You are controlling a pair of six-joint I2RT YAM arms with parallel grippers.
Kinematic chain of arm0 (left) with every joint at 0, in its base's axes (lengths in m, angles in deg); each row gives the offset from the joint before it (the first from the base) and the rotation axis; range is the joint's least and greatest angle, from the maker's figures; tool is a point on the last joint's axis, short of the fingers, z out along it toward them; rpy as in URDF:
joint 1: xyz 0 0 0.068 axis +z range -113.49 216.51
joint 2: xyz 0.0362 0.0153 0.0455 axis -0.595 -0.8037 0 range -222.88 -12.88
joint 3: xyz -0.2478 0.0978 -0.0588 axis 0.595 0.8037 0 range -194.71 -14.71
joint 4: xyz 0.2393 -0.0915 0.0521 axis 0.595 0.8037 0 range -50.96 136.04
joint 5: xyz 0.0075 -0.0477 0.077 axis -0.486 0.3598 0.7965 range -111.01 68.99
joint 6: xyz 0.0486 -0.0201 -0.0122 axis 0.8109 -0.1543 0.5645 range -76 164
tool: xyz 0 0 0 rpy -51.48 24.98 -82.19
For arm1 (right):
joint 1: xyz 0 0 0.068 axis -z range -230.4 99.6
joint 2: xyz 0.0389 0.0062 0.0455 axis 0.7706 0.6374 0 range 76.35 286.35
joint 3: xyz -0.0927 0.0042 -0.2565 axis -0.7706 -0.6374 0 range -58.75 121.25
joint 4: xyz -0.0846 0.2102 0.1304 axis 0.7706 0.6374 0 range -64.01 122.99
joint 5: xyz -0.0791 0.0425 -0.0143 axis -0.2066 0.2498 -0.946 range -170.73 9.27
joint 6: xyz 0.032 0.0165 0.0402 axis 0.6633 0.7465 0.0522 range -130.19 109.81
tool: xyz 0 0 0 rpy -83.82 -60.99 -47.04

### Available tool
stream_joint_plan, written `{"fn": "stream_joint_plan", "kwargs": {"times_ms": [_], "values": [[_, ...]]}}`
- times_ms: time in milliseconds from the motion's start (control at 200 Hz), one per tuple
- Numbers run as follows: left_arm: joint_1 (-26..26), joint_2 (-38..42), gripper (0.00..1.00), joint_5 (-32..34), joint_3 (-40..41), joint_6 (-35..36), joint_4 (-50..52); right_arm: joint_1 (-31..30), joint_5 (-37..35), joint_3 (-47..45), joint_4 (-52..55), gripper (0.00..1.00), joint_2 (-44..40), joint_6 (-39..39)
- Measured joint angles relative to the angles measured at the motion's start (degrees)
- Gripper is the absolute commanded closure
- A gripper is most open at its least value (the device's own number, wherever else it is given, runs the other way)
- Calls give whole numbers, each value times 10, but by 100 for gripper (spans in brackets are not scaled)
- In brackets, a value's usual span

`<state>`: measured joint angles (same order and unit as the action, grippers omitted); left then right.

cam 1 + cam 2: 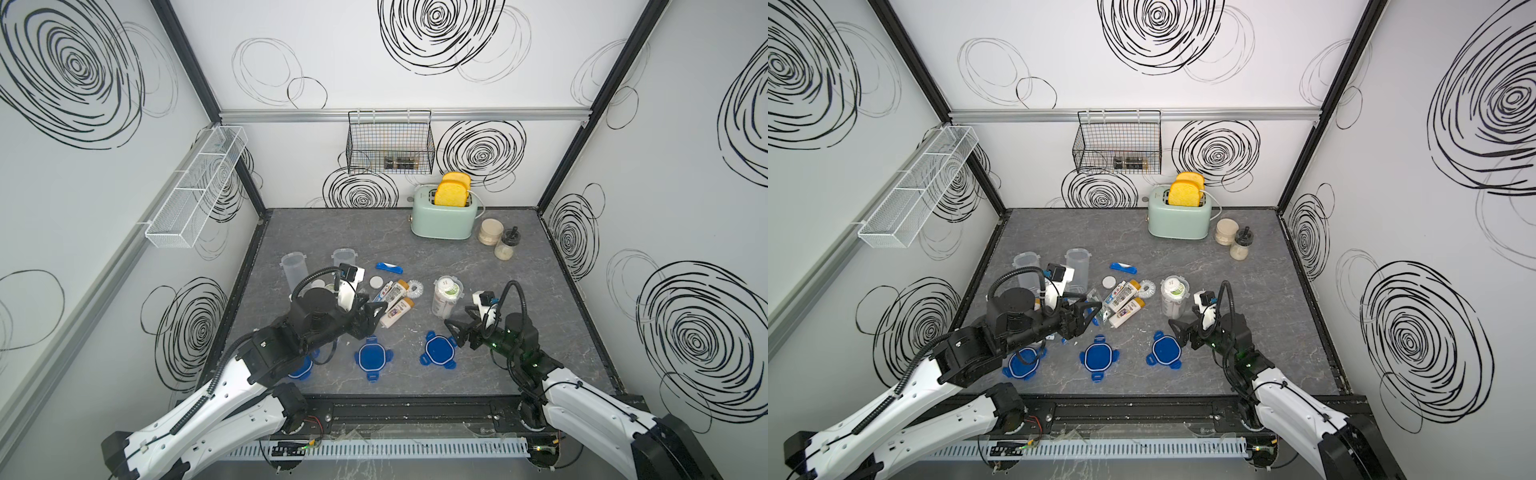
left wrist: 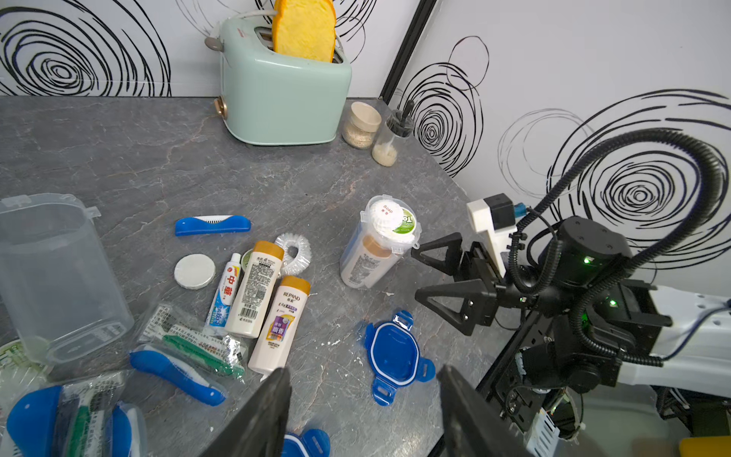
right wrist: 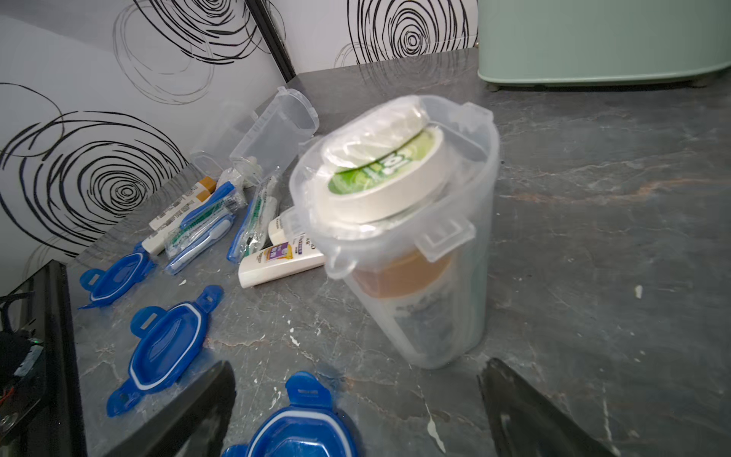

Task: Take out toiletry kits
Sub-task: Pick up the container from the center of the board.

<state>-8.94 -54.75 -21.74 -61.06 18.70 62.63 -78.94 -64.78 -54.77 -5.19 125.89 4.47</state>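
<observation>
The right gripper (image 3: 360, 366) is spread wide and empty, with a clear container (image 3: 447, 300) topped by round tins (image 3: 379, 178) just ahead of its fingertips. The left gripper (image 2: 366, 374) also gapes empty, and loose mini bottles (image 2: 277, 324), a toothpaste tube (image 2: 225, 292) and wrapped toothbrushes (image 2: 178, 368) lie just ahead.

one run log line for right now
left gripper open, empty | right gripper open, facing filled container, lid off | loose toiletries on table

The left arm (image 1: 195, 419) and the right arm (image 1: 582, 397) are stretched forward and angled inward, toward each other. The left gripper (image 1: 371, 319) is held with its jaws parted and empty. The right gripper (image 2: 415, 274) is spread wide, with nothing gripped.
</observation>
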Motion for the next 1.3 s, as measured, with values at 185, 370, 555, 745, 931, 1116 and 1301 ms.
{"fn": "stream_joint_plan", "kwargs": {"times_ms": [185,370,555,745,931,1116,1301], "values": [[2,1,35,-8,7,0,4,-3,-8,0,-95,0,82,-12],[2,14,34,-8,16,0,5,-7,-18,-4,-212,0,161,-22],[2,18,34,-11,19,9,6,-18,-37,-10,-309,1,256,-37],[2,16,33,-22,20,15,6,-52,-79,-9,-393,2,347,-73],[3,12,33,-33,20,17,7,-64,-114,-9,-500,2,440,-91],[3,13,32,-40,20,18,7,-66,-129,-2,-576,2,527,-101],[3,10,32,-44,22,18,7,-63,-130,26,-601,2,582,-102]]}}
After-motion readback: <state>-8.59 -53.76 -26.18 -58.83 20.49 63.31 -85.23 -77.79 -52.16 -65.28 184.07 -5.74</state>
